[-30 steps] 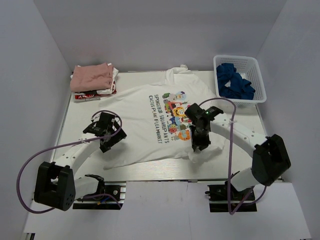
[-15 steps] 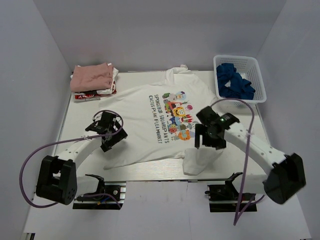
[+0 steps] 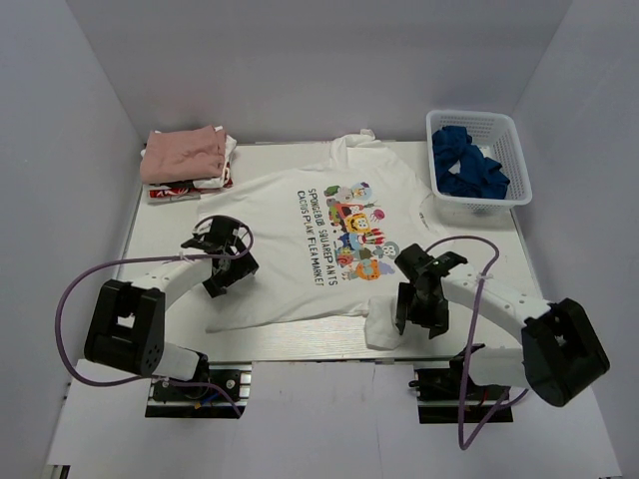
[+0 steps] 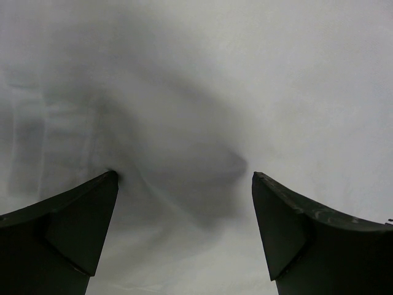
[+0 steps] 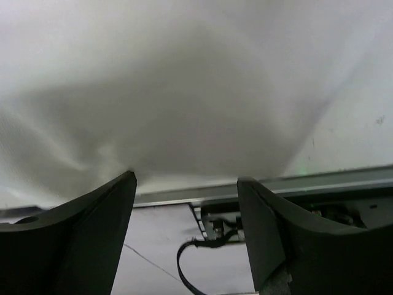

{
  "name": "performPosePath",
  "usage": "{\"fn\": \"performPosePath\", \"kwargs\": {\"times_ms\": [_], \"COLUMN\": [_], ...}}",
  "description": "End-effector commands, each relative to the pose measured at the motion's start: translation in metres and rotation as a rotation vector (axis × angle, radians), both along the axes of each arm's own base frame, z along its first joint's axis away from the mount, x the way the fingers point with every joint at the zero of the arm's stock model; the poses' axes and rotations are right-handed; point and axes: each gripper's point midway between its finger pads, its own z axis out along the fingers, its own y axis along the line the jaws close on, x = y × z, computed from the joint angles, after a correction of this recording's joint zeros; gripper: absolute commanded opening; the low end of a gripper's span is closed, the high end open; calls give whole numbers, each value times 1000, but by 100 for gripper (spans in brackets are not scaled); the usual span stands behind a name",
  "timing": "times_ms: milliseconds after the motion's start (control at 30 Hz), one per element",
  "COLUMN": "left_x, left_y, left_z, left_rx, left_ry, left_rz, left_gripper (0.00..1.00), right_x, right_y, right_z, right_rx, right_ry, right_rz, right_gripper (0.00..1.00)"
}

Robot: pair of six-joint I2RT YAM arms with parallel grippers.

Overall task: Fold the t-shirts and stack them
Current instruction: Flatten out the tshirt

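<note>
Your left end effector (image 4: 184,178) stands open, white t-shirt (image 3: 285,274) directly beneath. Your right end effector (image 5: 186,179) stands open and empty, the same shirt just ahead.

white t-shirt (image 3: 275,225), dark lettering (image 3: 316,236) reading "SPONGEBOB SQUAREPANTS", second line "CACTUS PLANT FLEA MARKET"

Spread t-shirt (image 3: 280,230) centre; folded stack (image 3: 185,158) behind-left; basket (image 3: 471,114) behind-right.

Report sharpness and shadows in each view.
Top external: even light, sharp, lettering on the white t-shirt legible. Left wrist: cloth soft, a dark shadow ahead of the left gripper. Right wrist: cloth blurred near the right gripper, the metal rail clearer.
</note>
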Motion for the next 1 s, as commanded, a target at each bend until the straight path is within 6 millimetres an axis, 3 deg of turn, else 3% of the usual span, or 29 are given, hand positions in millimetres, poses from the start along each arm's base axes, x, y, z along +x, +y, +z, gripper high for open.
{"fn": "performPosePath", "kwargs": {"times_ms": [0,100,167,233,267,300,433,467,533,567,600,667,733,800,933,967], "left_x": [8,7,2,5,5,1,1,-2,-3,-5,-1,-4,0,2,5,7], "left_y": [-1,-1,1,0,0,1,6,7,12,13,13,12,10,6,5,5], "left_z": [-5,-7,-12,-9,-9,-12,-10,-11,-12,-9,-7,-7,-6,-3,0,2], "left_rx": [11,13,21,19,19,21,45,49,76,76,82,72,71,49,47,47], "left_ry": [-15,-6,22,13,13,24,19,30,34,33,21,34,29,26,7,7], "left_rz": [-3,-3,-3,-3,-3,-3,6,6,16,16,19,14,14,7,-1,-1], "left_gripper": [100,100,100,100,100,100,100,100,100,100,100,100,100,100,100,100], "right_x": [35,50,54,60,62,71,70,53,39,14,-1,-26,-51,-68,-64,-52], "right_y": [10,22,19,18,19,24,25,15,17,6,15,14,30,39,53,59], "right_z": [-6,-19,-24,-23,-20,-10,20,29,39,46,52,57,65,69,84,93], "right_rx": [-7,20,-7,-29,-30,-19,-42,-86,-67,-110,-42,-8,143,231,333,359], "right_ry": [-85,-116,-117,-126,-128,-148,-101,-17,64,175,252,359,446,526,508,453], "right_rz": [7,25,22,22,28,43,66,68,63,61,56,83,72,85,94,101], "right_gripper": [72,64,44,31,9,0,0,0,0,0,0,0,0,0,0,0]}}
